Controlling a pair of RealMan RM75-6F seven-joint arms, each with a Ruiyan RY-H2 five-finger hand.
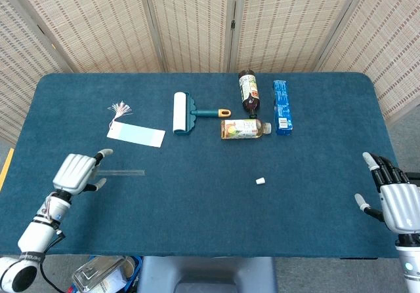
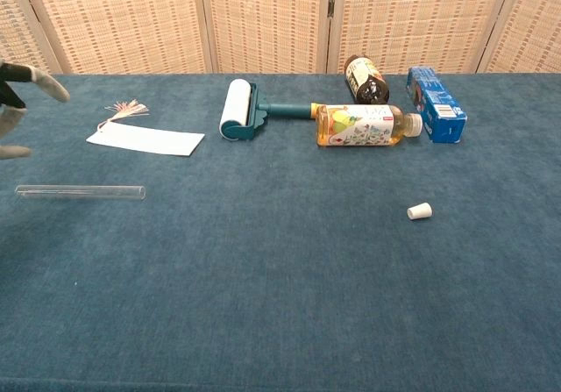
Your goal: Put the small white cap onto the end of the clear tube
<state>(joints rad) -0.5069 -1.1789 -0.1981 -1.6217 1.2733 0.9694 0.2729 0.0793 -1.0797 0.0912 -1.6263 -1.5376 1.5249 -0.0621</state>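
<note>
From the head view I saw both of my hands: my left hand [image 1: 75, 172] hovered over the left end of the clear tube [image 1: 121, 172], fingers spread and holding nothing, while my right hand [image 1: 396, 201] hovered over the worktop's [image 1: 197, 208] right edge, fingers apart and empty. The chest view caught only the fingertips [image 2: 44, 83] of my left hand at its left border and nothing of my right. The tube lay flat, glassy and nearly see-through on the blue cloth. The small white cap [image 2: 420, 210], stubby and slightly tapered, lay on its side well to the tube's right.
</note>
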